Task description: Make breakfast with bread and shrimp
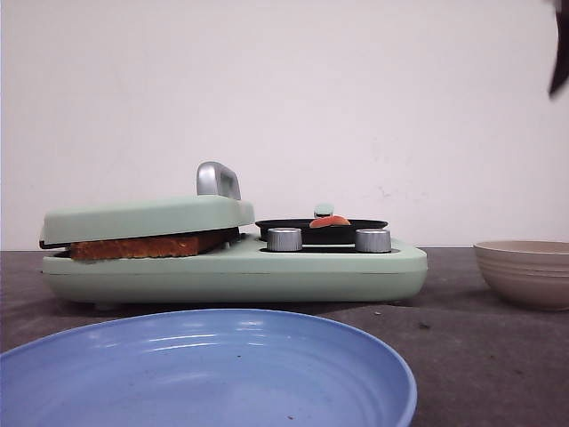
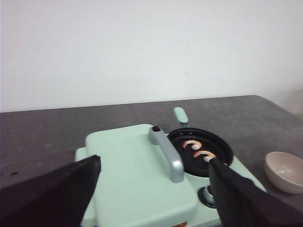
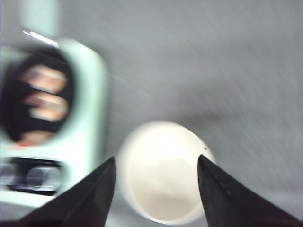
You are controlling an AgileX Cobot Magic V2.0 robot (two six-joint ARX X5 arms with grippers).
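bread (image 1: 142, 246) sitting clamped under the sandwich maker lid (image 1: 147, 218), shrimp (image 2: 192, 144) lying in the little black pan (image 2: 218, 163), left gripper (image 2: 154, 196) and right gripper (image 3: 156, 194) both hanging with jaws spread wide, right one over the beige bowl (image 3: 163, 172)

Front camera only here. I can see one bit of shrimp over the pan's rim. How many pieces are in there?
Observer: The left wrist camera shows two curled shrimp in the black pan; a finger may hide more.
Operator: Where is the left gripper?
Observer: The left gripper hangs open above the closed green lid, near its handle.
Operator: And the right?
Observer: The right gripper is open over the beige bowl, which looks empty.
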